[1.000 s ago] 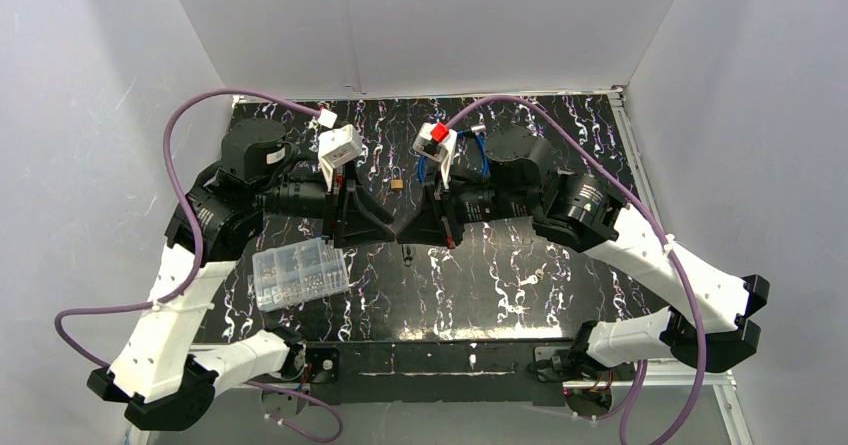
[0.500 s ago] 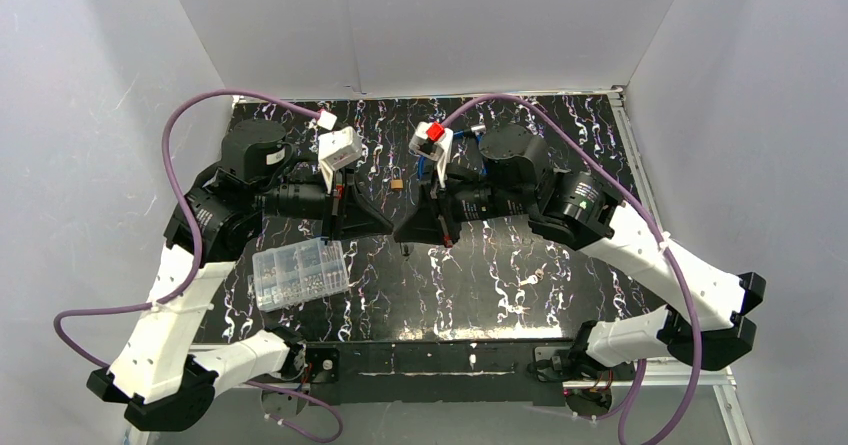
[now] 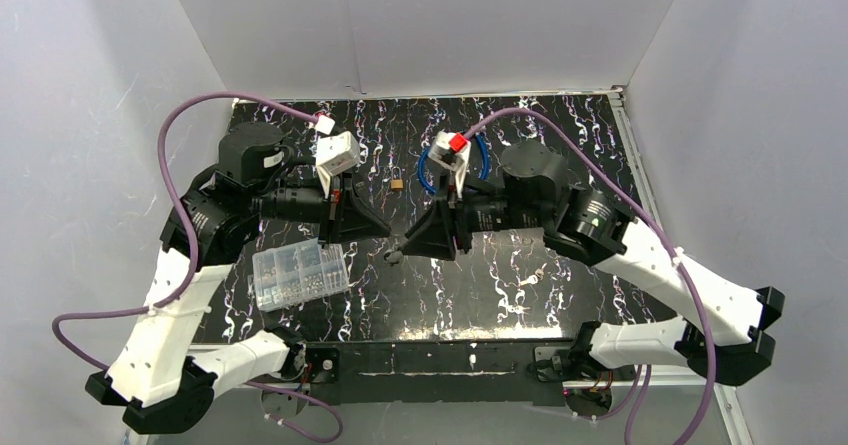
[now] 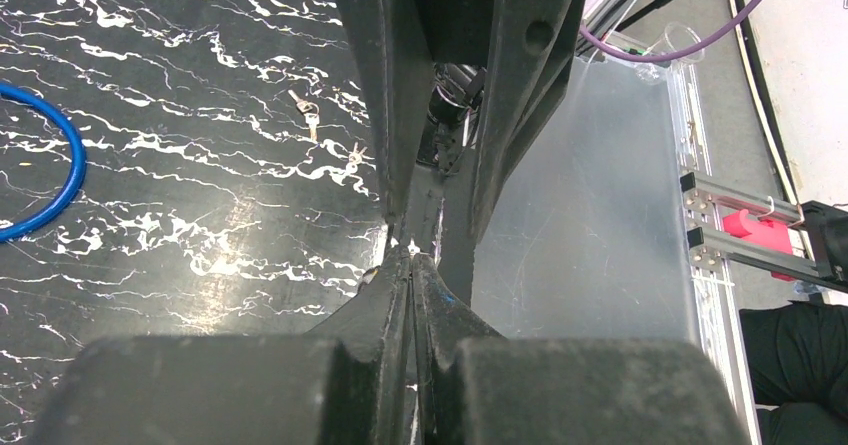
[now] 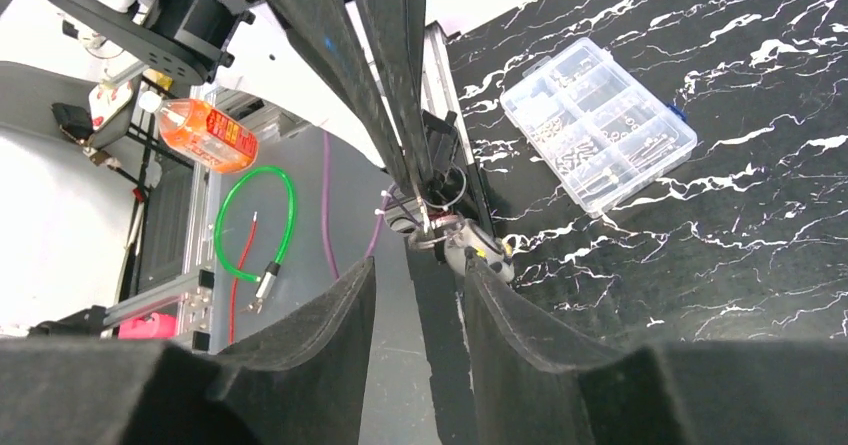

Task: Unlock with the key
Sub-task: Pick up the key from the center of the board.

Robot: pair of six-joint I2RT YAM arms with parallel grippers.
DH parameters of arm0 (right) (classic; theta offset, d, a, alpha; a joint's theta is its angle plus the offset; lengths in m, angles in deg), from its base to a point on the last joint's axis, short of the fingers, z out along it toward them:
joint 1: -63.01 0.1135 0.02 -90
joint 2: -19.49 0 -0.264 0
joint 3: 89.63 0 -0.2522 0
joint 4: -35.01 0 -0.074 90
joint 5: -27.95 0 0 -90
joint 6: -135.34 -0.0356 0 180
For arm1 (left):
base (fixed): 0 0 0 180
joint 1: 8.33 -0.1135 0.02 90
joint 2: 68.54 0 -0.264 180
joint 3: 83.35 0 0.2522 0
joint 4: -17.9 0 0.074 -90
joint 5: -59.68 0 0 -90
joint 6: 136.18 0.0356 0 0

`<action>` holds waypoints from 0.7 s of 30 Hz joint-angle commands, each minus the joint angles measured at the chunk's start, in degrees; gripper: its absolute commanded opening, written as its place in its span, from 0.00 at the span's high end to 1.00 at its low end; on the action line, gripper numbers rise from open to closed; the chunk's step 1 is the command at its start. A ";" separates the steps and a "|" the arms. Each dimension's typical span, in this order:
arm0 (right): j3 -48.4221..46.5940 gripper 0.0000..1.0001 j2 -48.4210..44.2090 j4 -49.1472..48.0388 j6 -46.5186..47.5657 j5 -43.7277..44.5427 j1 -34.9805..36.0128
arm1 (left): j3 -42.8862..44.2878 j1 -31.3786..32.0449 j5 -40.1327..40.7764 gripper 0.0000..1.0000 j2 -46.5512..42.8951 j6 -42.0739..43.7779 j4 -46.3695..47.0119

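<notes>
Lying at the left of the marbled table (image 3: 520,295), near the left arm's base, is a clear box (image 3: 298,273) of small parts, lid closed, flat on the surface.

Just right of it, the left gripper (image 4: 412,257) points toward the middle of the table. Its fingers are pressed together at the tips, with no gap between them in its own wrist view. In the right wrist view those tips pinch a key (image 5: 468,248) by its ring. A rounded grey trinket hangs just below them, off the table and tilted. From above, the key is only a small pale speck between the two gripper tips, near the table's centre.

Behind the grippers, toward the far edge, a small brass padlock (image 3: 398,181) sits on the table, well apart from the key. Neither gripper touches it. Whether its shackle is open is too small to tell.

The right gripper (image 5: 419,265) faces the left one nose to nose. Its fingers are spread, with the left gripper's tips and the key seen in the gap between them, and the pads do not touch the key.

A blue cable loop (image 3: 455,165) lies on the table behind the right gripper, right of the padlock.

Off the table's near side, the right wrist view shows an orange bottle (image 5: 207,133) and a green cable loop (image 5: 258,225).
</notes>
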 commanded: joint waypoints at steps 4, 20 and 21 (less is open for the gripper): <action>3.64 0.53 -3.71 -12.18 -4.15 -2.26 -2.17 | 1.39 -0.10 -1.16 1.00 -0.80 0.17 -0.29; 5.10 0.55 -1.20 -16.94 -4.59 -4.26 -2.75 | 2.07 -0.06 -1.65 1.00 -0.75 0.39 0.35; 5.46 0.56 -1.15 -17.16 -4.59 -4.07 -2.78 | 2.08 -0.05 -1.65 1.00 -0.77 0.34 0.46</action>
